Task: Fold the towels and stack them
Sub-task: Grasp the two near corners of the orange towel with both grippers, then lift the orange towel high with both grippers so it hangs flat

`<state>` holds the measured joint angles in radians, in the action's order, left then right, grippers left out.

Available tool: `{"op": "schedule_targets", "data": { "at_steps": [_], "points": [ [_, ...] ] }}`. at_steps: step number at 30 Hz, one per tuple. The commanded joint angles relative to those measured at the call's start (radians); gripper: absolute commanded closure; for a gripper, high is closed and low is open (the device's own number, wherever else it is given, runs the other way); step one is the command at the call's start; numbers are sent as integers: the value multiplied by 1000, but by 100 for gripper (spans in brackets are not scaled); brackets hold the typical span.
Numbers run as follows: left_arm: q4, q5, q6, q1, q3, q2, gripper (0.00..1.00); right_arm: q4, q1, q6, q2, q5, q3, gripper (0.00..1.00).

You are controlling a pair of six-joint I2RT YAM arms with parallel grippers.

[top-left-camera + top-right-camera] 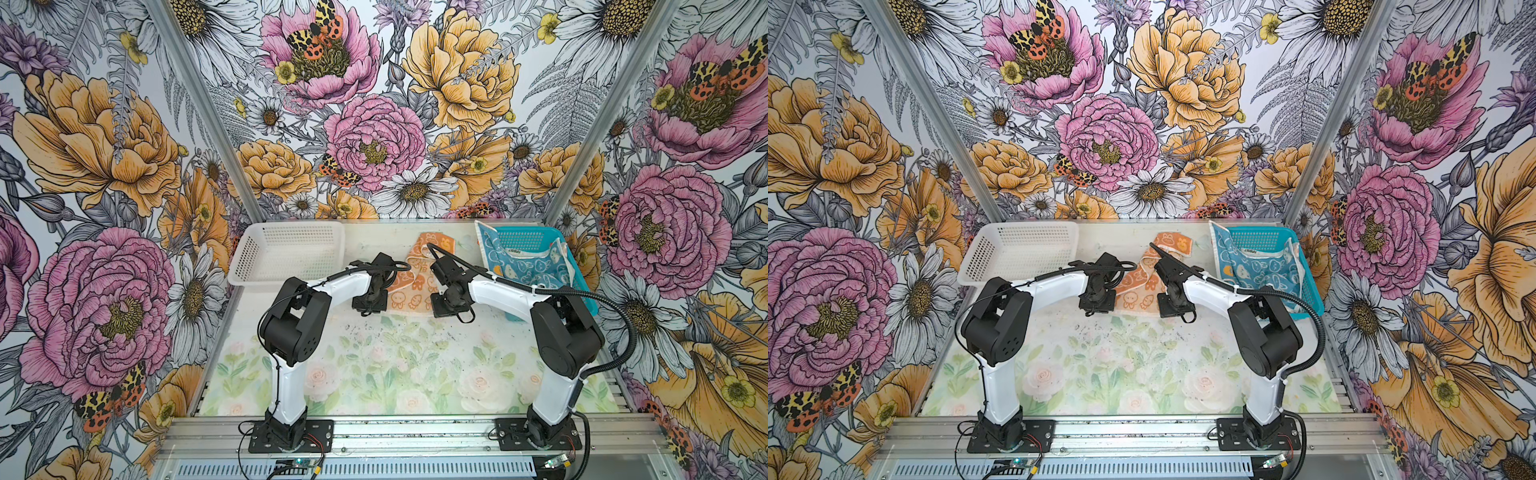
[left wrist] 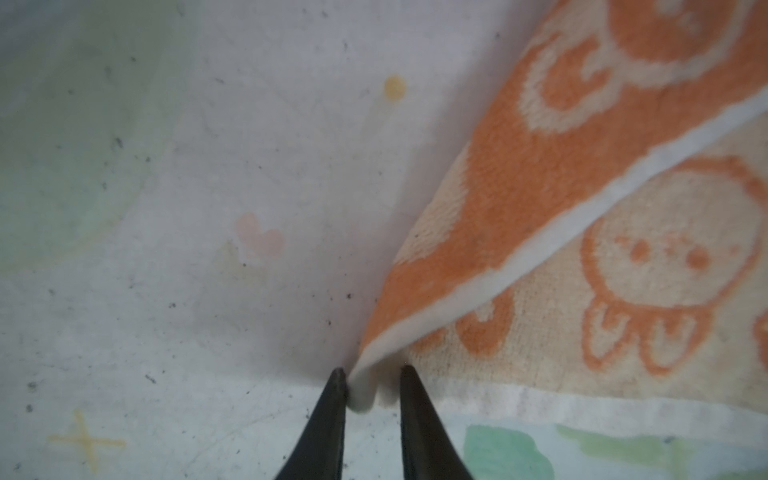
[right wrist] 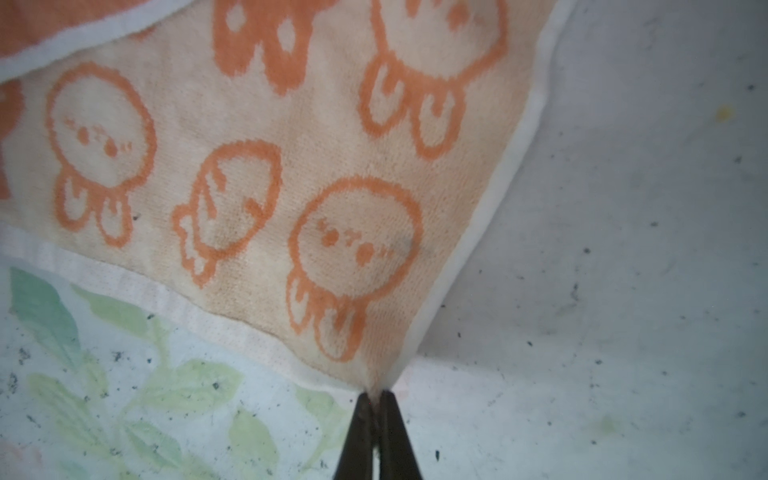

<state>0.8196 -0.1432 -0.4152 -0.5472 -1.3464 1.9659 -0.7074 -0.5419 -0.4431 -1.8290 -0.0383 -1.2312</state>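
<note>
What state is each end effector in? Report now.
Left end effector: jaws narrow around a towel corner; gripped or not, cannot tell.
Right end effector: closed on another corner of the towel.

open mat in front, white basket left, teal basket (blue towel draped) right

Both top views brightly, evenly lit — walls stretched and bowed toward edges by wide lens. Wrist views dimmer, softened by blur; orange towel print fuzzy, soft shadow cast on table beside raised fold.
</note>
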Motion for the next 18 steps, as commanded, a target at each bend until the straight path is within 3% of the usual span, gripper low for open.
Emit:
{"op": "schedule_targets", "data": {
  "at_steps": [1,4,7,11,18],
  "points": [
    [-7,-22,4,-3,-8,30,86,-2,7,9,46,-3,-11,100],
    [-7,-16,3,-2,-12,27,100,-3,9,10,58,-8,-18,100],
    [-4,43,3,16,-41,-5,100,-12,14,14,83,-17,-46,100],
    [-4,206,-22,87,-141,-102,100,-74,23,45,147,-11,-145,100],
    [4,342,-118,193,-424,-235,100,-194,64,116,248,19,-476,100]
  ]
}}
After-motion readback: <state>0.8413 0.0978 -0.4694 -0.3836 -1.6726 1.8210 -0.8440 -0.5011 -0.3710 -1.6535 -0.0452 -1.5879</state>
